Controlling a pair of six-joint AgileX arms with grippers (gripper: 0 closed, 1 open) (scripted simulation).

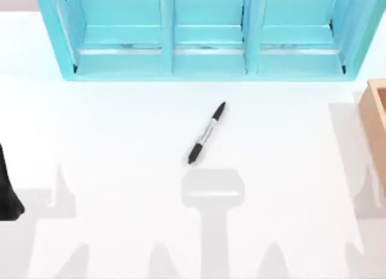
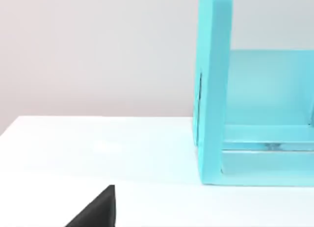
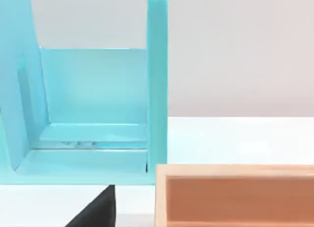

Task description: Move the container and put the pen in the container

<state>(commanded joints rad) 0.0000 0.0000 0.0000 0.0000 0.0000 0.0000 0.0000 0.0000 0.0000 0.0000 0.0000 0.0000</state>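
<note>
A: Where's the pen (image 1: 207, 133)?

B: Lying flat near the middle of the worktop (image 1: 120, 128), slanted, 1 end pointing toward the turquoise shelf unit (image 1: 205, 34) along the far edge. Nothing touches it.

A: And the container it goes in?

B: There's a tan wooden box (image 1: 375, 119) at the right edge, and that's it.

A: The arms?

B: A dark piece of the left arm (image 1: 7, 188) sits at the left edge. Whether either claw is apart or together, I cannot tell.

A: What might go wrong?

B: I'd guess the pen rolls if 1 finger nudges it first, since it's round. Dropping it outside the box would be the other mistake.
</note>
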